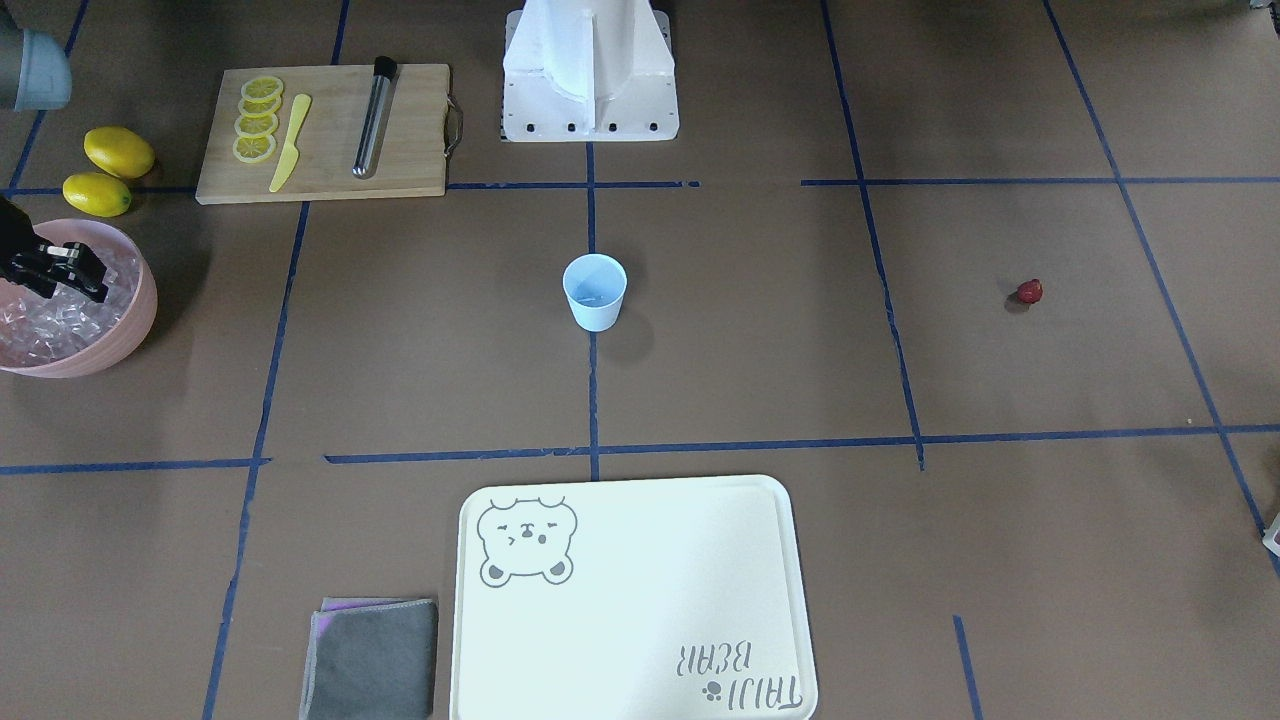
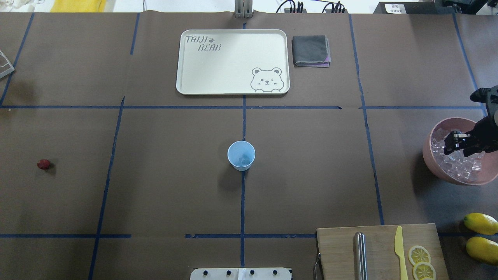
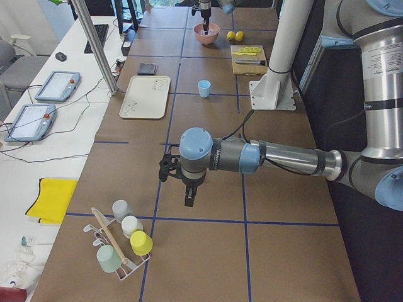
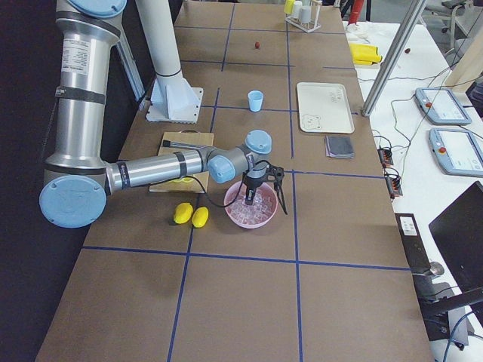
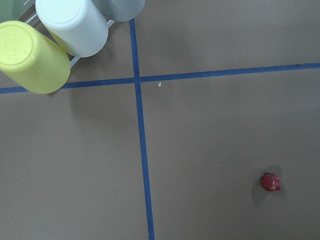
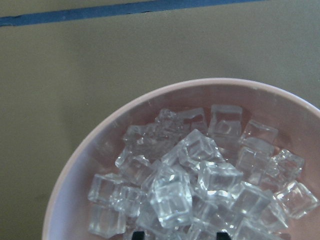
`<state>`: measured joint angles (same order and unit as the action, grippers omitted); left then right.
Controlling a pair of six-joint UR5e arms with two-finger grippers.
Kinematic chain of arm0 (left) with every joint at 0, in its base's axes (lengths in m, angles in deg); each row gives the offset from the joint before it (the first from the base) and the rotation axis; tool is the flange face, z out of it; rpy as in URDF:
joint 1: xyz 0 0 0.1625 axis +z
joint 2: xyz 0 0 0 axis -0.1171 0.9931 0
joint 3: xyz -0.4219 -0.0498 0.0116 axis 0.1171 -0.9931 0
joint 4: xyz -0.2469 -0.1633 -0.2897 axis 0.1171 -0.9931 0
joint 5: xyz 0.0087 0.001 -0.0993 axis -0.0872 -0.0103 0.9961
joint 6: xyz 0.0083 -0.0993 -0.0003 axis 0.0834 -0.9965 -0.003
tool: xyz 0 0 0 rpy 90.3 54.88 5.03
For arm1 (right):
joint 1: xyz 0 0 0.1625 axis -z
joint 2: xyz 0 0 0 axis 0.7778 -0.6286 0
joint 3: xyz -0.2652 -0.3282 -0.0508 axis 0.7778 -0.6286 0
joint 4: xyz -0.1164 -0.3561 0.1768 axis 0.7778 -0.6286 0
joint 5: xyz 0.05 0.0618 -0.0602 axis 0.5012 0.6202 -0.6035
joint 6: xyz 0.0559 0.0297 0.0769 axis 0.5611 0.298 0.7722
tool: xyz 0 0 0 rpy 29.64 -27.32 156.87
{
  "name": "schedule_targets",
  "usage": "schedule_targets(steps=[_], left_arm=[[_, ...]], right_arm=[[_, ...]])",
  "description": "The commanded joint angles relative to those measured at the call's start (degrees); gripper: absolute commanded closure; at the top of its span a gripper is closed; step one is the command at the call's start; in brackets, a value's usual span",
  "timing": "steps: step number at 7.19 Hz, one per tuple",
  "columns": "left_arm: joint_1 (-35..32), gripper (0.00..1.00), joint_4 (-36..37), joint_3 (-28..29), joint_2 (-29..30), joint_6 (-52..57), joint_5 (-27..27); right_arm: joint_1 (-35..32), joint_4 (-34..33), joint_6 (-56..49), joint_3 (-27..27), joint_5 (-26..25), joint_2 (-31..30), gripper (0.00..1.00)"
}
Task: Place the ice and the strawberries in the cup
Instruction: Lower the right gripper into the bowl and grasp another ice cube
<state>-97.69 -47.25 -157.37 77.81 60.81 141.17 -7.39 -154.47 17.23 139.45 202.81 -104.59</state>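
Note:
The light blue cup [image 2: 241,155] stands upright at the table's middle, and something small and clear, like an ice cube, lies in it. The ice [image 6: 190,185] fills the pink bowl [image 2: 428,155] at the right edge. My right gripper [image 2: 455,142] hangs just above the ice, its fingers apart and empty. The strawberry [image 2: 43,164] lies alone at the far left and also shows in the left wrist view [image 5: 270,182]. My left gripper [image 3: 189,198] hovers above the table near it. It shows only in the exterior left view, so I cannot tell whether it is open.
A wooden board [image 2: 381,252] holds lemon slices, a yellow knife and a metal tube. Two lemons [image 2: 481,237] lie beside it. A bear tray [image 2: 194,77] and a grey cloth [image 2: 310,50] lie at the far side. A cup rack [image 5: 35,50] stands at the left end.

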Motion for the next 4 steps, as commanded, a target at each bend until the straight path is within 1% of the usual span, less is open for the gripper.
schedule_targets(steps=[1,2,4], left_arm=[[0.0,0.0,0.0,0.0,0.0,-0.02,0.0],[0.0,0.0,0.09,0.0,0.0,-0.02,1.13],[0.0,0.0,0.18,-0.35,0.0,-0.02,1.49]], right_arm=[[0.0,0.0,0.26,0.04,0.03,-0.01,0.44],[0.0,0.0,0.26,0.13,0.03,-0.1,0.44],[0.0,0.0,0.26,0.3,0.3,-0.19,0.42]])
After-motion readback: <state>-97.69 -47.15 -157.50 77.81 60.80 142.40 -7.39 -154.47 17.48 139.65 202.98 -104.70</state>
